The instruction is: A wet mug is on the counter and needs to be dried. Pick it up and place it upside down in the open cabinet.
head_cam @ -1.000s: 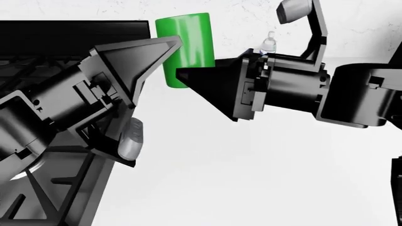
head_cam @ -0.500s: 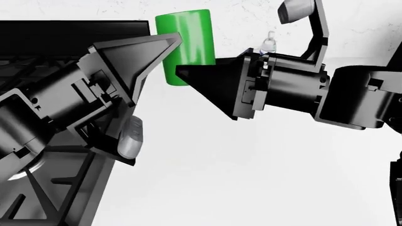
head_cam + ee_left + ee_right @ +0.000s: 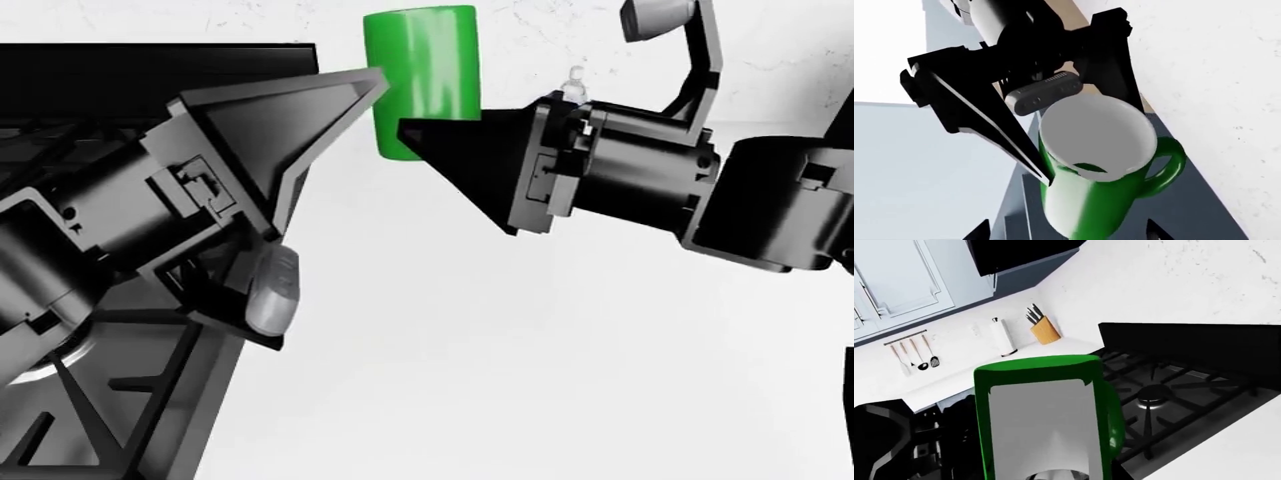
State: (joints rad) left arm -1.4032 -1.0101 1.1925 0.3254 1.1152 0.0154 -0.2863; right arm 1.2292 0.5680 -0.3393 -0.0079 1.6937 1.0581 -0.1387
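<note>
The green mug [image 3: 424, 70] hangs in the air above the white counter [image 3: 534, 350], in front of the speckled wall. My right gripper [image 3: 427, 135] is shut on it: in the left wrist view its black fingers [image 3: 987, 130] straddle the mug [image 3: 1101, 200], whose white inside and loop handle face that camera. In the right wrist view the mug [image 3: 1044, 367] fills the middle, very close. My left gripper [image 3: 360, 95] is open, its tip by the mug's left side, its jaw tips wide apart either side of the mug's body. Touch there cannot be told.
The black gas stove [image 3: 134, 60] lies at the left under my left arm and shows in the right wrist view [image 3: 1174, 390]. A small clear water bottle [image 3: 574, 85] stands behind my right wrist. A knife block [image 3: 1046, 332], a paper roll [image 3: 1002, 337] and blue-grey cabinets [image 3: 901, 280] are farther off.
My right gripper has carried the mug up and to the right. My left gripper has shifted only slightly and stays beside the mug.
</note>
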